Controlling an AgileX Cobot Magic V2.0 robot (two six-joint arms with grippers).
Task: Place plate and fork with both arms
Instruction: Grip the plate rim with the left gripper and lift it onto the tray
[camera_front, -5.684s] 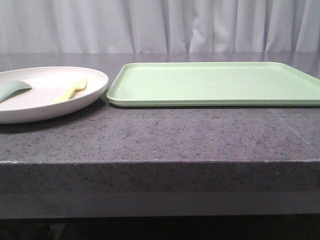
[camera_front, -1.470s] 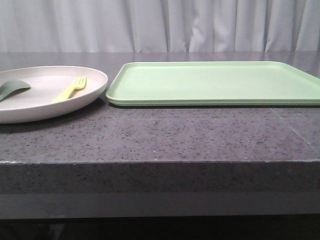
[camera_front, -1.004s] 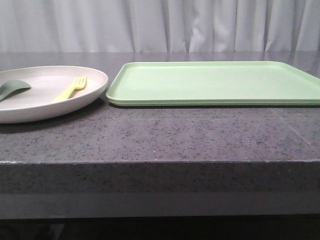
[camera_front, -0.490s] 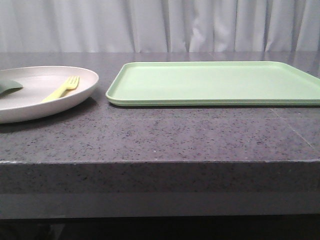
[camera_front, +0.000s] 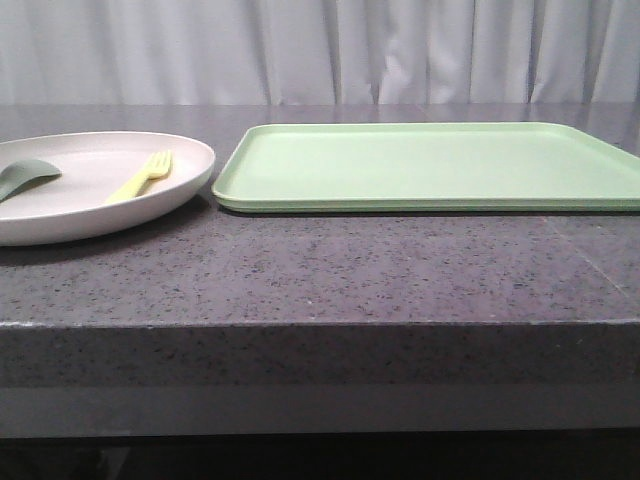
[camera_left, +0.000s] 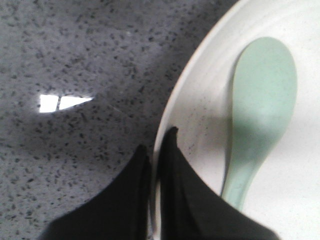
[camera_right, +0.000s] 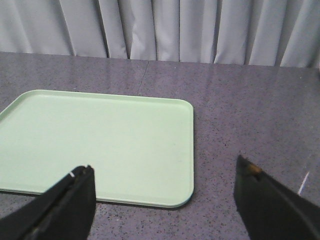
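Observation:
The off-white plate (camera_front: 90, 212) sits at the table's left with the pale yellow fork (camera_front: 143, 176) lying in it. Neither gripper shows in the front view. In the left wrist view my left gripper (camera_left: 156, 142) is shut on the plate's rim (camera_left: 187, 95), one finger outside over the table and one inside the dish. My right gripper (camera_right: 164, 167) is open and empty, hovering above the table near one corner of the light green tray (camera_right: 100, 135).
A grey-green spoon (camera_front: 25, 177) lies in the plate's left part, close to my left fingers in the wrist view (camera_left: 260, 100). The rectangular tray (camera_front: 420, 165) lies just right of the plate. The table's front edge (camera_front: 320, 322) is near.
The plate, with fork and spoon in it, slid a little left half a second ago and is now back to the right, close to the tray.

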